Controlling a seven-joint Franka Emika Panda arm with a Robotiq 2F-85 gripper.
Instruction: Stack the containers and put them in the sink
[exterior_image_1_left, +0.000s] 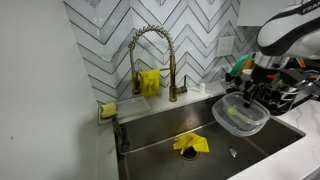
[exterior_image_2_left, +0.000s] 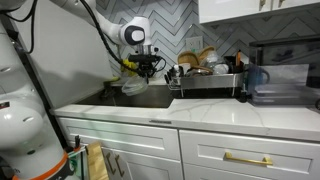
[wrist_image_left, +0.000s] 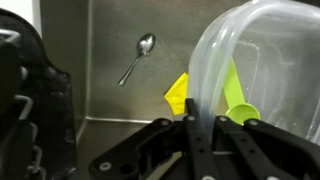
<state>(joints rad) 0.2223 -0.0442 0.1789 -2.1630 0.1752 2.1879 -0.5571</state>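
1. Starting with the sink (exterior_image_1_left: 160, 135): the steel basin under the gold faucet (exterior_image_1_left: 150, 50) has no tub resting in it, so the final placing is not yet done.
2. The containers (exterior_image_1_left: 240, 115) hang in the air over the right part of the basin, above its floor and touching nothing below. Through the clear wall in the wrist view I see a green piece (wrist_image_left: 240, 105) inside. The rim looks doubled, so I judge the stack is probably made, though I cannot be sure two tubs are nested.
3. My fingers (wrist_image_left: 189, 145) are clenched on the rim of the containers, one on each side of the plastic wall.
4. What is left, as I judge it, is to lower the load to the basin floor and let go, clear of the yellow cloth (exterior_image_1_left: 190, 143) and the spoon (wrist_image_left: 141, 55) lying there.
5. Writing: I can read no brand, label or lettering on anything but my arm, which shows part of the name "FRANKA".
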